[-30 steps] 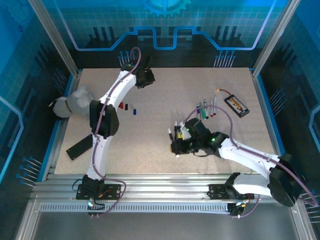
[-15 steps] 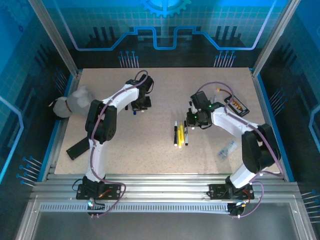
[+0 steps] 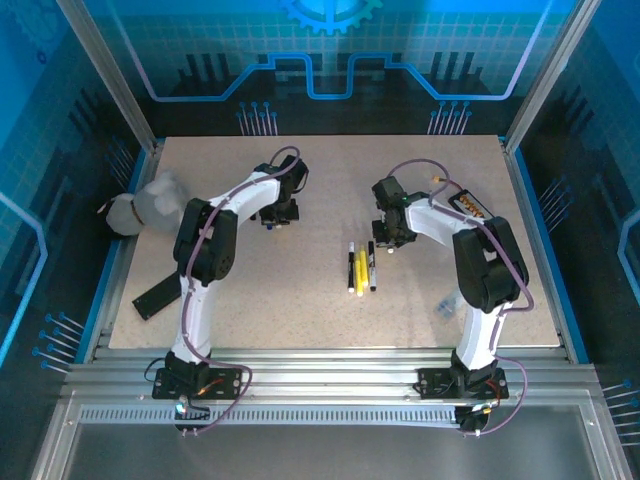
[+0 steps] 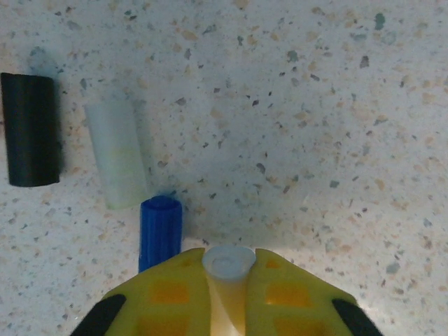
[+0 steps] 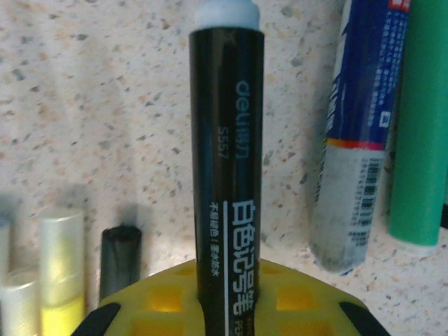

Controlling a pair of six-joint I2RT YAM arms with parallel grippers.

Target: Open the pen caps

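My left gripper (image 4: 229,262) is shut on a white pen cap (image 4: 229,260), held end-on just above the table. Beside it lie loose pen caps: a blue one (image 4: 160,231), a pale translucent one (image 4: 116,154) and a black one (image 4: 29,129). In the top view the left gripper (image 3: 277,212) hangs over the back left of the table. My right gripper (image 5: 225,269) is shut on a black marker pen (image 5: 225,140) with a white end (image 5: 225,12). It stands right of centre in the top view (image 3: 386,240).
A blue-and-grey pen (image 5: 357,126) and a green pen (image 5: 423,119) lie right of the held marker; a yellowish pen (image 5: 61,266) and a black tip (image 5: 120,259) lie left. Four pens (image 3: 360,268) lie mid-table. A black device (image 3: 472,208) sits back right, a white bundle (image 3: 150,205) far left.
The right arm swung from the table's middle to the pens at the back right and closed on the black marker. The left gripper came down from the back edge to the loose caps.
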